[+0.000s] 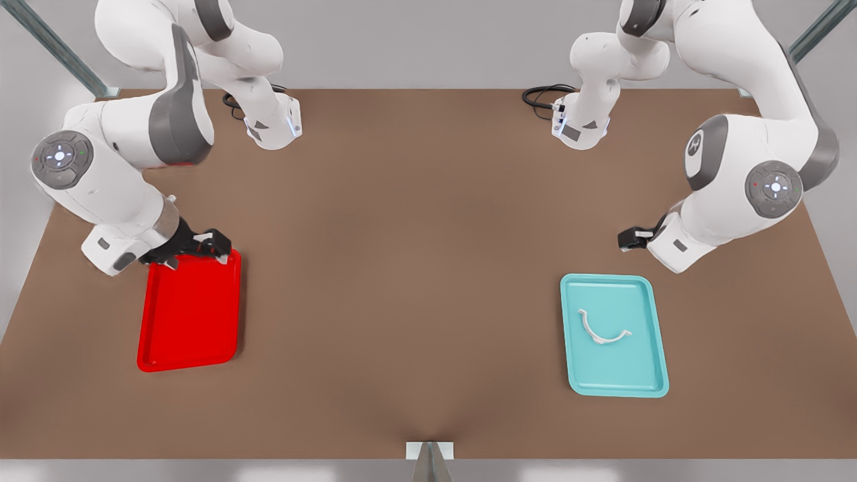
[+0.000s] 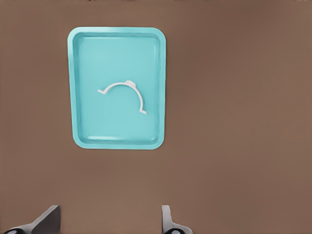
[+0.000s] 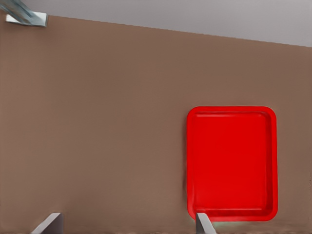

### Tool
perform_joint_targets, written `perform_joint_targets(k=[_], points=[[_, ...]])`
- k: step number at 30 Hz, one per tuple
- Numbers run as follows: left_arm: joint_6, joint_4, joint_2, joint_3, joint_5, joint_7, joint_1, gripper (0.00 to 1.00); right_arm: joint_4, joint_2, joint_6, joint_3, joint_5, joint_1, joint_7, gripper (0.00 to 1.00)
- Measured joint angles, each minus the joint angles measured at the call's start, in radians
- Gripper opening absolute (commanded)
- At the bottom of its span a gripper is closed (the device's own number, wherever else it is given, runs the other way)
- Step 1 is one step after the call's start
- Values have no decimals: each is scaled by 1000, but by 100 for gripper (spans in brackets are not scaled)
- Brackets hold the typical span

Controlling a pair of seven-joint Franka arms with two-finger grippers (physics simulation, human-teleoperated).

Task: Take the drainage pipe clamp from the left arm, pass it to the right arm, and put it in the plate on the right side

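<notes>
Front view: the drainage pipe clamp (image 1: 602,329) lies free in the teal tray (image 1: 653,335), arc bulging toward the near edge, long axis left-right; the red plate (image 1: 187,355) awaits it.

Left wrist view: left gripper (image 2: 109,223) hangs short of the tray, jaws apart for approach.

Right wrist view: right gripper (image 3: 129,224) waits by the plate, jaws apart.

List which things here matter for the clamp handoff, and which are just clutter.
In the job:
- drainage pipe clamp, lying in the teal tray
- red plate, empty
- left gripper, open, near the teal tray
- right gripper, open, at the red plate's far edge

Just there:
- black cables by the arm bases
- brown table
</notes>
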Motion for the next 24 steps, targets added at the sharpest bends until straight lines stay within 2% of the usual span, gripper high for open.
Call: perform_joint_targets(k=[1,2,4,8,12,17,24], points=[[12,1,11,1,6,2,1,100,-163,-111,20,4,-8,-29,5,100],[25,1,32,6,10,-4,6,100,-235,-163,35,6,-14,-54,10,100],[56,-5,82,16,14,-2,33,100,-273,-192,51,2,-14,-88,19,100],[125,-9,201,21,18,78,49,100,-222,-158,72,-9,16,-128,30,100],[211,-22,260,25,19,0,85,100,-202,-142,80,-9,31,-112,35,100],[411,-181,267,32,22,-334,85,100,-203,-141,84,-9,36,-79,39,100],[623,-279,289,54,24,-831,82,100,-204,-140,86,-9,37,-97,42,100]])
